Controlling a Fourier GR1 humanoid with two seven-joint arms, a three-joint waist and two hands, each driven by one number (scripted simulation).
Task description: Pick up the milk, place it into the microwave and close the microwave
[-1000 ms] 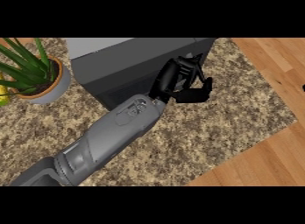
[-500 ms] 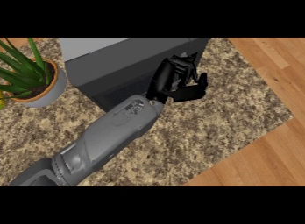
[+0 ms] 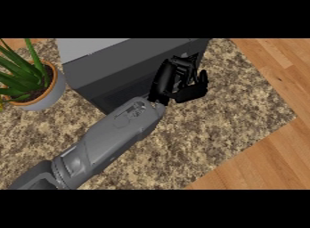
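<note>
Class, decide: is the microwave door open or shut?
Shut, apparently: the microwave shows one flat dark front, no open cavity; the left hand rests against it.

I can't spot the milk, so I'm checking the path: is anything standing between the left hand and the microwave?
Nothing visible does. The left hand is right at the microwave, by its dark front's right corner. The potted plant stands off to the microwave's left, out of the way. No milk shows in this view.
</note>
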